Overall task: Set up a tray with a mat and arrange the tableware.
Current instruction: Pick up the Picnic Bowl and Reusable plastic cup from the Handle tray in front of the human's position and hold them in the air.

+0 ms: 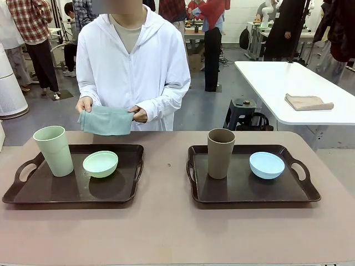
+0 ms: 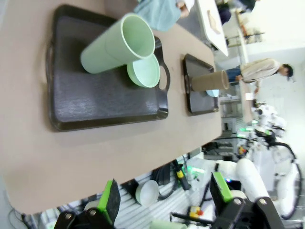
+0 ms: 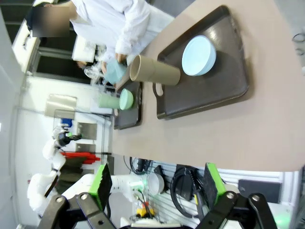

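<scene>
Two dark brown trays (image 1: 55,191), pale green tumbler (image 1: 54,151), brown tumbler (image 1: 221,153), mint green bowl (image 1: 100,163), light blue bowl (image 1: 267,165), teal cloth (image 1: 105,121)

Black left hand (image 2: 166,192), green pads (image 2: 111,201)

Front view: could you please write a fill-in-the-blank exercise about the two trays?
1. The brown tumbler shares its tray with a light ____ bowl.
2. The pale green tumbler stands ____ on the other tray.
3. The left gripper and the right gripper are both ____.
Missing words: blue; upright; open.
</scene>
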Controlling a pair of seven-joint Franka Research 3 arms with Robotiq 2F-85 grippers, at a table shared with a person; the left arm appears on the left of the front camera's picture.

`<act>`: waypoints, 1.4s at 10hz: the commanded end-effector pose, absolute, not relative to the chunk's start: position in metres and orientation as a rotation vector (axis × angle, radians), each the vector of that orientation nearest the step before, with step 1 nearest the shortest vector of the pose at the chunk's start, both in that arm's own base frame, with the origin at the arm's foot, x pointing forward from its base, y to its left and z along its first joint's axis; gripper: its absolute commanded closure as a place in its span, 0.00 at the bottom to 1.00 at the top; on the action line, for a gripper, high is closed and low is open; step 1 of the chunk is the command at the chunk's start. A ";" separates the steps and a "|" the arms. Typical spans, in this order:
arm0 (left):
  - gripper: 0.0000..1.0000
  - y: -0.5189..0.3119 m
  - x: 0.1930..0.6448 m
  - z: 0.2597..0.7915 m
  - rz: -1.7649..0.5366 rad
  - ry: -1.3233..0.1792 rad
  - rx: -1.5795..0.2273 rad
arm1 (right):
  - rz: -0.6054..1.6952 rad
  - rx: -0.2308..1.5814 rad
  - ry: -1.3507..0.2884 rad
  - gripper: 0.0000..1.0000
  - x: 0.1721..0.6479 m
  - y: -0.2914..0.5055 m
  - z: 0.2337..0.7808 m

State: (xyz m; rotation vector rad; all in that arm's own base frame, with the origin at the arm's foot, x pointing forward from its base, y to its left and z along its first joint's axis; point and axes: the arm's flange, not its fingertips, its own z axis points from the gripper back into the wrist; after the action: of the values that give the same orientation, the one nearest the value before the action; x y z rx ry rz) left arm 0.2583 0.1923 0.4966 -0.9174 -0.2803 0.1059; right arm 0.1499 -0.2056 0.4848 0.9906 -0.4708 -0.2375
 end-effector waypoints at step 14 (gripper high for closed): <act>0.00 0.078 0.325 0.641 -0.842 -0.392 -0.505 | -0.064 0.478 -0.254 0.00 0.354 0.119 0.638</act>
State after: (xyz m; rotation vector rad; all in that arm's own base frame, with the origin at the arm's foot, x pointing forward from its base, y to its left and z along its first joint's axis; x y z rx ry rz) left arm 0.3292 0.0738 0.6397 -0.5057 -0.3830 -0.8511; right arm 0.3715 0.1202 0.6271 0.4718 -0.2266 -0.0812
